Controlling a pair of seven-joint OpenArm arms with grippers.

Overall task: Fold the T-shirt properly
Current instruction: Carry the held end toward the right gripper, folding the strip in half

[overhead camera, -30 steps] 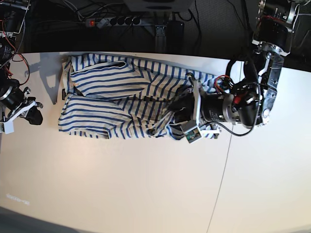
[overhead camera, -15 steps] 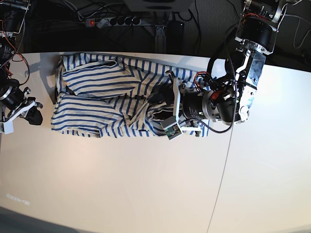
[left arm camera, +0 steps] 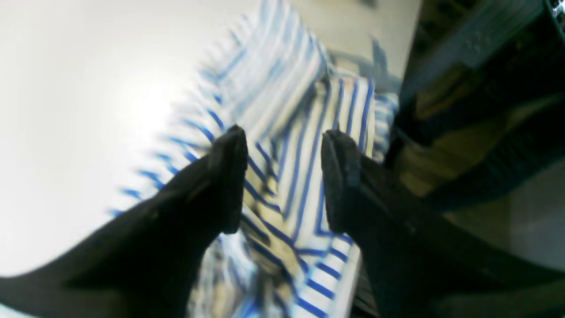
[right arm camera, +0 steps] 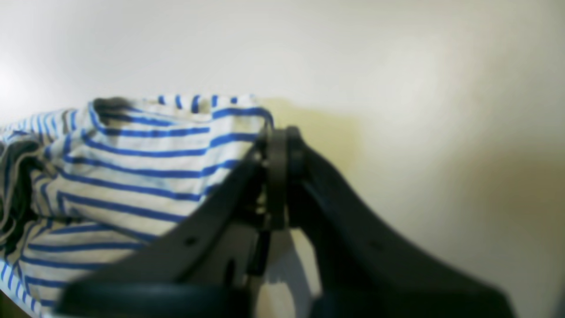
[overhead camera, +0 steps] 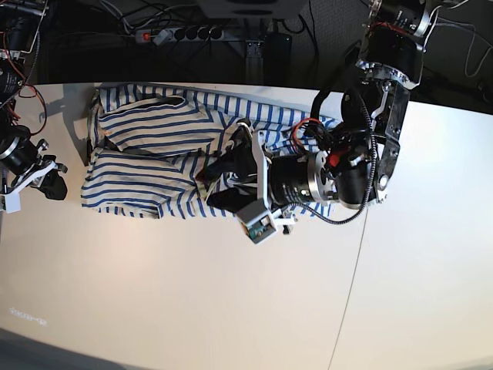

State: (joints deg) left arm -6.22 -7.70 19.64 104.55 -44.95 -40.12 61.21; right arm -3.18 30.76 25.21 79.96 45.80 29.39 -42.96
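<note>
The T-shirt, white with thin blue stripes, lies bunched in a wide band along the table's back edge. My left gripper reaches across its right half and hovers open over the cloth. In the left wrist view its two black fingers stand apart with the T-shirt below the gap and nothing held. My right gripper hovers above the table just left of the shirt, apart from it. In the right wrist view its fingertips are pressed together, and the T-shirt lies beside them to the left.
The white table stretches toward the front, with a thin seam running down its right part. Behind the back edge are a power strip, cables and a dark metal frame. The left arm's body covers the shirt's right end.
My left gripper opened, released the cloth and moved left across the shirt. The shirt's left edge slid slightly left. The right arm stayed put.
</note>
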